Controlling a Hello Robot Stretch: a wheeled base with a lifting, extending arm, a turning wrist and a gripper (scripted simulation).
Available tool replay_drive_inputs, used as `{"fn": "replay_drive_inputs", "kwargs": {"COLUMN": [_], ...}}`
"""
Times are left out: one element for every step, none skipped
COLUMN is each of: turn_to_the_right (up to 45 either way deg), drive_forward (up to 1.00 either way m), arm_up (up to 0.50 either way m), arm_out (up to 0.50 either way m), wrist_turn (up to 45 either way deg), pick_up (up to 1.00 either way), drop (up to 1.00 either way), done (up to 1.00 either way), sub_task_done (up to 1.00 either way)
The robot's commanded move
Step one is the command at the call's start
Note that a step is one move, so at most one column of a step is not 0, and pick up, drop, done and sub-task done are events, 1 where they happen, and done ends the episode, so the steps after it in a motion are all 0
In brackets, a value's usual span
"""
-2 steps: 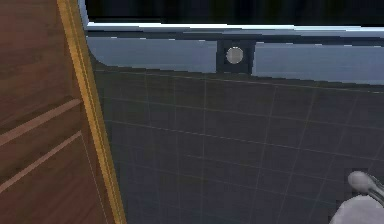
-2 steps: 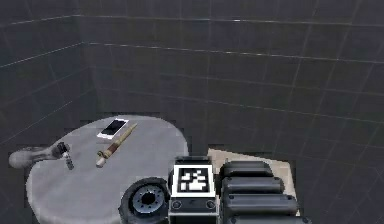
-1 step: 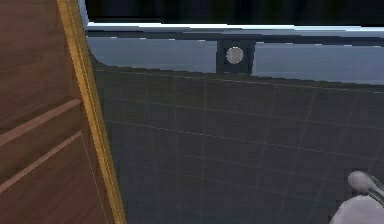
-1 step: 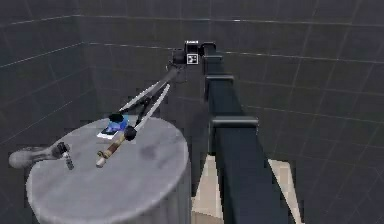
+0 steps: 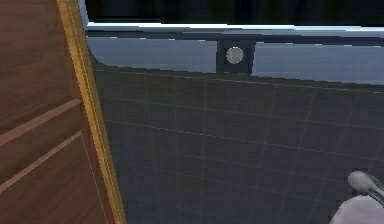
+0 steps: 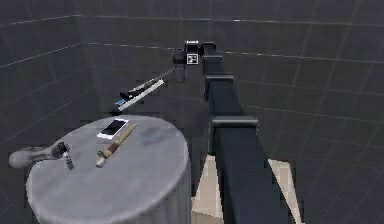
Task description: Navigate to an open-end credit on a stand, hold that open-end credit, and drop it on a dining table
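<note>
While the pincer (image 6: pixel 126 97) hangs out beyond the round grey table (image 6: pixel 160 185), we cannot tell its state or whether it holds anything. We take the flat white rectangle (image 6: pixel 113 128) lying on the table's far part, just beside a brown stick (image 6: pixel 112 148), for the open-end credit. We judge it light, stiff, thin and slick; lying flat, it offers little to grip, so we would take it across its short width, by the two long edges.
</note>
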Motion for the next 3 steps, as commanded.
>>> {"fn": "replay_drive_inputs", "kwargs": {"turn_to_the_right": [0.0,0.0,0.0], "drive_forward": [0.00,0.00,0.00], "arm_up": [-0.30,0.00,0.10], "arm_out": [0.00,0.00,0.00], "wrist_turn": [0.0,0.0,0.0], "pick_up": [0.00,0.00,0.00], "drop": [0.00,1.00,0.00], "done": [0.00,0.00,0.00], "sub_task_done": [0.00,0.00,0.00]}}
